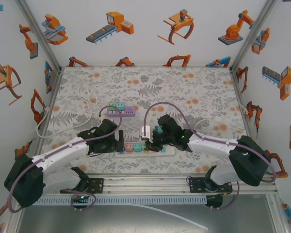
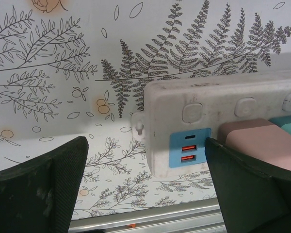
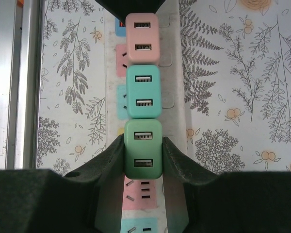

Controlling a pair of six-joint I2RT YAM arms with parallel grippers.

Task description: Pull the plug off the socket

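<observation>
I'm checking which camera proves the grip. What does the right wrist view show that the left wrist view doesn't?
Right wrist view: the right gripper shut on the green plug, a teal plug beyond it. Left wrist view: the open left gripper around the end of the white power strip, by its blue USB panel. Both: that strip, the pink plug, the fern-print table cover.

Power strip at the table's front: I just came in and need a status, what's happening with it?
The right hand is shut on the green plug on the white power strip; whether it has lifted out yet is unclear. The left hand is open, its fingers either side of the strip's USB end, not gripping it.
</observation>
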